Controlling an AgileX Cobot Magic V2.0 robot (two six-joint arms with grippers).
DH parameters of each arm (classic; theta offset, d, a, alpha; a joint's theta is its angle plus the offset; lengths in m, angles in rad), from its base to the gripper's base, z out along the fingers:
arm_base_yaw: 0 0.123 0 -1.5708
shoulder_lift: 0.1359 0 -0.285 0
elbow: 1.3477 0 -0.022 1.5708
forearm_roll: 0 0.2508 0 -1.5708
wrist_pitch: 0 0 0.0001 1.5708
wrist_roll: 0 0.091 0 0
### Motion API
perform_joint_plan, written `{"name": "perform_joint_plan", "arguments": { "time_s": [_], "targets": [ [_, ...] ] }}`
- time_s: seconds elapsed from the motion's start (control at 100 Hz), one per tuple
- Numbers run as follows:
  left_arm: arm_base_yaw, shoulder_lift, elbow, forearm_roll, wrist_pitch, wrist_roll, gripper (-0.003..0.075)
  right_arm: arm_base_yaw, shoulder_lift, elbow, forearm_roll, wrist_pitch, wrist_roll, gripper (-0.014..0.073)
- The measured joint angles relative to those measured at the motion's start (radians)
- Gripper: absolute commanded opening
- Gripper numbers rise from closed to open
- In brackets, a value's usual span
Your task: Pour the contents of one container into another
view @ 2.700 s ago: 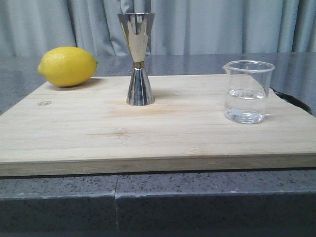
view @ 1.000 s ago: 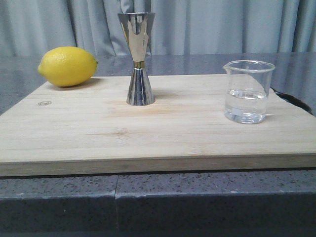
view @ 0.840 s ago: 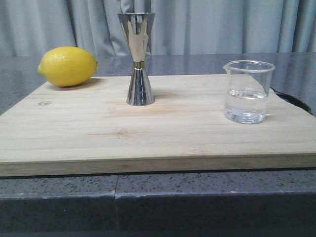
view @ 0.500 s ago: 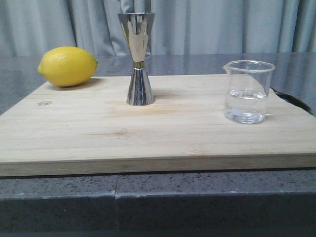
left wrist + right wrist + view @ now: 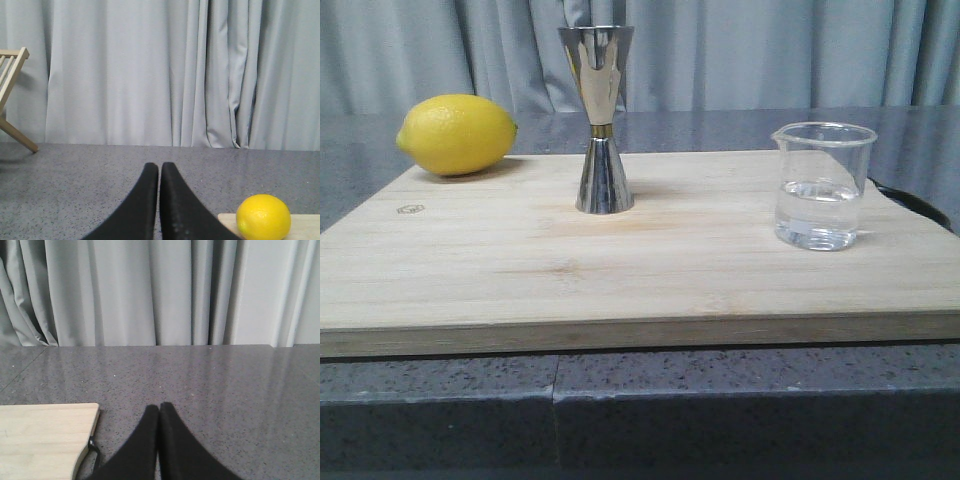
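A clear glass beaker (image 5: pixel 820 186), partly filled with clear liquid, stands upright on the right side of the wooden board (image 5: pixel 620 260). The polished steel jigger (image 5: pixel 599 118) with a gold band at its waist stands upright at the board's back middle. Neither gripper shows in the front view. My left gripper (image 5: pixel 159 167) is shut with nothing in it, hovering over grey counter off the board's left end. My right gripper (image 5: pixel 159 408) is shut and empty too, over grey counter off the board's right end. Neither wrist view shows the beaker or the jigger.
A yellow lemon (image 5: pixel 457 134) (image 5: pixel 263 217) lies at the board's back left corner. The grey speckled counter (image 5: pixel 720 125) runs back to a pale curtain (image 5: pixel 770 50). A wooden rack leg (image 5: pixel 12 90) stands far left. A black loop (image 5: pixel 92 450) hangs off the board's corner (image 5: pixel 47 435).
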Motion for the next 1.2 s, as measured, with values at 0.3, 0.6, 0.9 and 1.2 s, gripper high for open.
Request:
{"name": "perform_joint_plan", "arguments": {
  "time_s": [0.3, 0.6, 0.9, 1.2],
  "targets": [
    [0.000, 0.000, 0.000, 0.000, -0.002, 0.000, 0.0629, 0.000, 0.002, 0.000, 0.000, 0.000, 0.000, 0.0537],
    [0.000, 0.000, 0.000, 0.000, -0.002, 0.000, 0.0629, 0.000, 0.002, 0.000, 0.000, 0.000, 0.000, 0.0542],
    [0.000, 0.000, 0.000, 0.000, -0.002, 0.000, 0.0629, 0.000, 0.002, 0.000, 0.006, -0.002, 0.000, 0.0542],
    [0.000, 0.030, -0.059, 0.016, 0.146, 0.000, 0.0629, 0.000, 0.013, -0.059, 0.019, 0.095, -0.002, 0.0542]
  ]
}}
